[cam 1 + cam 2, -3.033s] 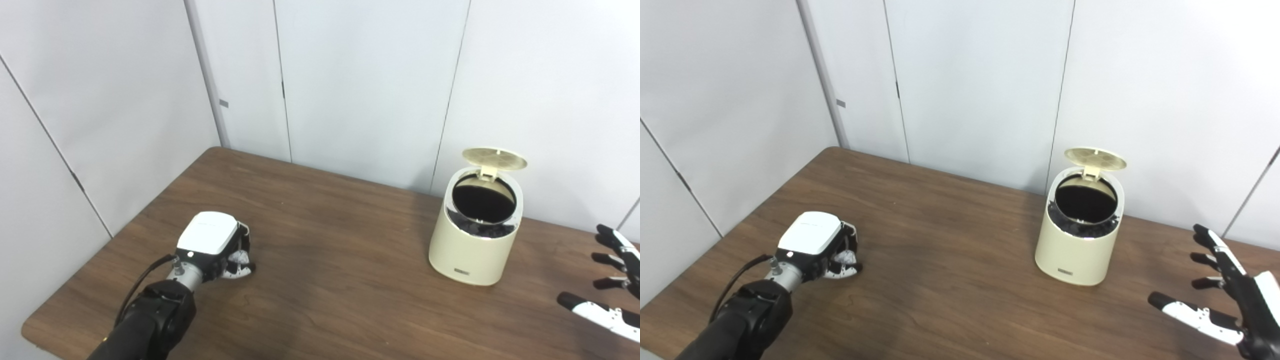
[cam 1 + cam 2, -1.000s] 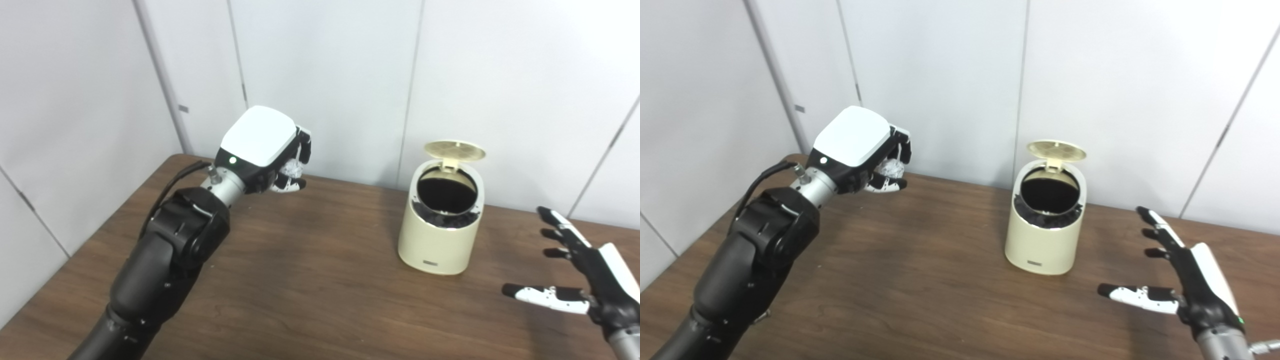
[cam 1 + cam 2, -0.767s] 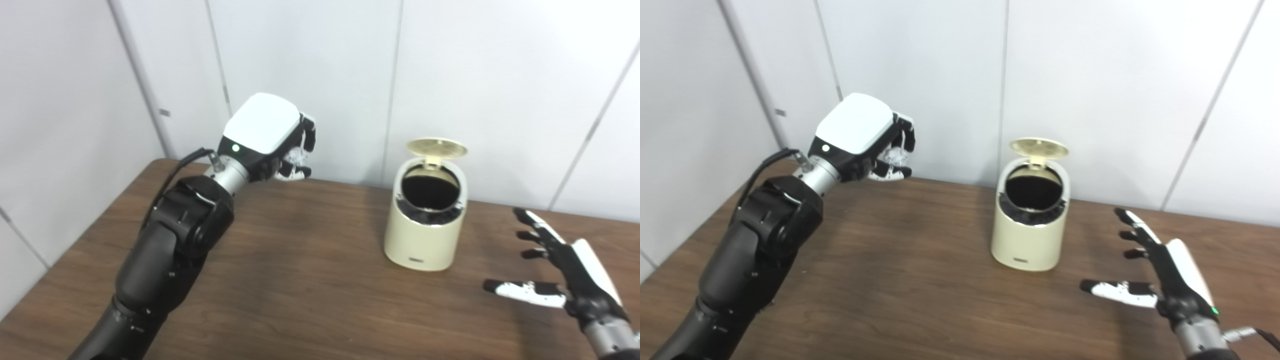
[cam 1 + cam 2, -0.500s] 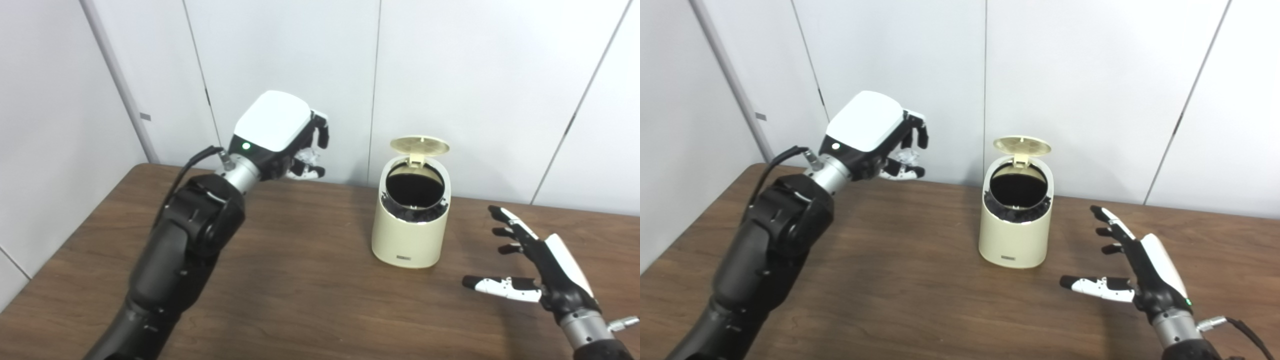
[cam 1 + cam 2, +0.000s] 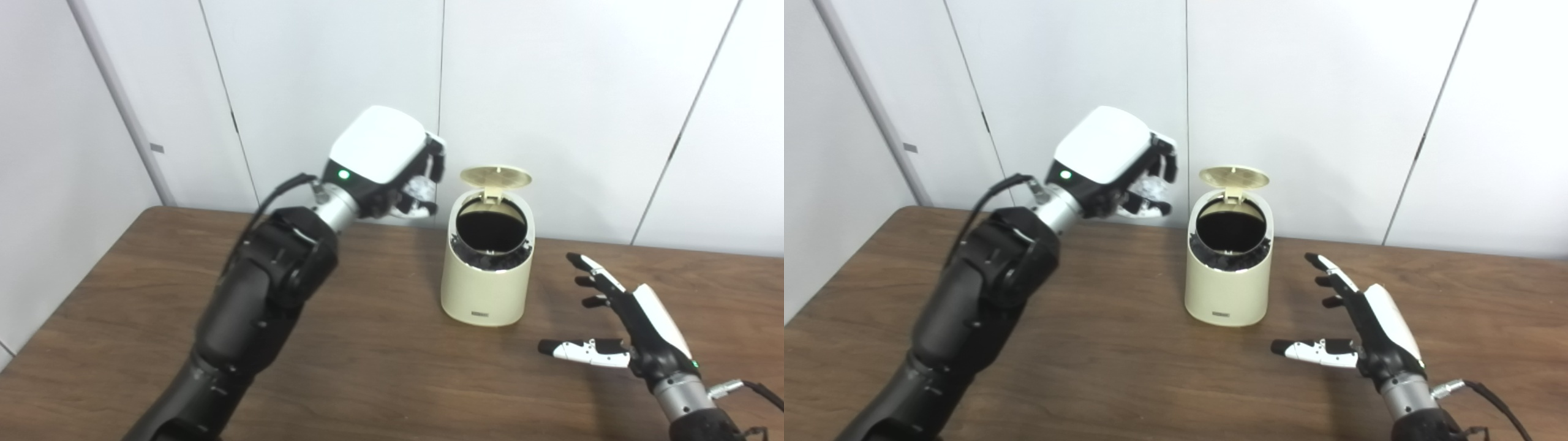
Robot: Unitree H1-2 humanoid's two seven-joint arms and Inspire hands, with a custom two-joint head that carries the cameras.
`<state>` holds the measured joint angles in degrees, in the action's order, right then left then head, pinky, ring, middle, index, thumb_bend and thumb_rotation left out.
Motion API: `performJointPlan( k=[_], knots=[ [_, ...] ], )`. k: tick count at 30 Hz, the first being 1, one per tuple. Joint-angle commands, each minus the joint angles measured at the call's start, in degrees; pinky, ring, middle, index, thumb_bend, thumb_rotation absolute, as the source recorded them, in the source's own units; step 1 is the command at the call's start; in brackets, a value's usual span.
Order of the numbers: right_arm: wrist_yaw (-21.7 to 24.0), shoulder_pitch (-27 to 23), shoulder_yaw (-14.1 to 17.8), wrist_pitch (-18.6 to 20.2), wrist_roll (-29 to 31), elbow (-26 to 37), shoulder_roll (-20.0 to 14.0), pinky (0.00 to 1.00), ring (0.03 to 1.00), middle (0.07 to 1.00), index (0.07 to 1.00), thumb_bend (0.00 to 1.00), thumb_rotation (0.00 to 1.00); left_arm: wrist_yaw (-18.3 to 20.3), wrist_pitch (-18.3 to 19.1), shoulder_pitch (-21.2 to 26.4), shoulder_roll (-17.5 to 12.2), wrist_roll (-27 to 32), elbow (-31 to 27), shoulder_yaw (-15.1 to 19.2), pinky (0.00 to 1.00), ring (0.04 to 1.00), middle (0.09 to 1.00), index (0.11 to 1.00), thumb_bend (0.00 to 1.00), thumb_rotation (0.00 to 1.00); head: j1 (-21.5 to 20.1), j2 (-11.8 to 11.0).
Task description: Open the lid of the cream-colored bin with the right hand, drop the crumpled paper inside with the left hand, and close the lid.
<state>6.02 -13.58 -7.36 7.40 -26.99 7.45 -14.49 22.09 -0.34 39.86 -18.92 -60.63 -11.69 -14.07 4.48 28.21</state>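
I see the cream-colored bin (image 5: 487,275) standing upright on the brown table (image 5: 367,361), near the back wall; it is a rounded tub with a small dark label low on its front. Its round lid (image 5: 495,177) is tipped up at the rear hinge, and the mouth shows a dark inside. My left hand (image 5: 392,165) is raised off the table just to the left of the bin's rim, fingers curled tight around the crumpled paper (image 5: 421,187), a whitish wad showing between them. My right hand (image 5: 1366,331) hovers low, right of the bin, fingers spread wide, holding and touching nothing
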Motion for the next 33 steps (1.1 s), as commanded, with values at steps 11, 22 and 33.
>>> performJointPlan(
  k=[11, 22, 33],
  knots=[
    [-2.3, -1.4, 0.8, -1.8, -0.7, 1.5, 0.7, 0.7, 0.863, 0.922, 0.902, 0.79, 0.37, -3.6, -0.6, 4.8, 2.9, -1.2, 1.9, -1.9, 0.2, 0.265, 0.471, 0.484, 0.53, 0.0, -1.4, -0.2],
    [-2.3, -1.4, 0.9, -1.5, -1.0, 2.4, 0.9, 0.73, 0.864, 0.924, 0.908, 0.8, 0.41, -9.1, -3.7, 5.5, 5.1, 0.9, 7.1, -3.5, 0.18, 0.241, 0.471, 0.482, 0.53, 0.0, -2.3, -0.2],
    [-2.7, -1.3, 1.1, -1.5, -0.9, 3.0, 1.1, 0.75, 0.87, 0.919, 0.911, 0.79, 0.38, -14.2, -5.6, 5.9, 5.7, 0.3, 14.4, -5.9, 0.22, 0.293, 0.471, 0.483, 0.53, 0.0, -3.0, 0.0]
  ],
)
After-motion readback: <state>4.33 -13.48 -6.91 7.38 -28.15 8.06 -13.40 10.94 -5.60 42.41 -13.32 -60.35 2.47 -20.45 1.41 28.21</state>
